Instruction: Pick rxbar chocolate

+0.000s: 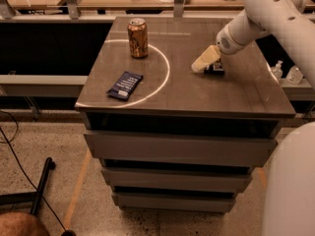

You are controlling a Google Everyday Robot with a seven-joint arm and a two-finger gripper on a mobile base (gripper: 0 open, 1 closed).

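Where the speckled floor shows at the far left, a black cable (11,149) trails down and a black pole (42,187) lies slanted beside it. A grey drawer cabinet (177,149) stands centre frame, with a dark glossy top (197,95) that bears a thin white ring (166,73).

On the left part of the top, a long navy-blue wrapped bar (125,85) lies flat and askew, just inside the ring's lower edge. Behind it, an orange-brown drink can (138,38) stands upright within the ring, well apart from the bar.

To the right of the ring, the gripper (199,64) hangs low over the top, its pale end angled down and to the left. Whether it is released or clenched cannot be told from this view. The rxbar chocolate (215,69) lies flat on the top just beside and behind the gripper, a small black bar partly hidden by it; contact between the two cannot be confirmed, and the bar is not lifted.

The white arm (258,16) runs up and right from the gripper. Beyond the cabinet's right edge stand two small clear bottles (287,73). The robot's white body (290,186) fills the lower right corner.
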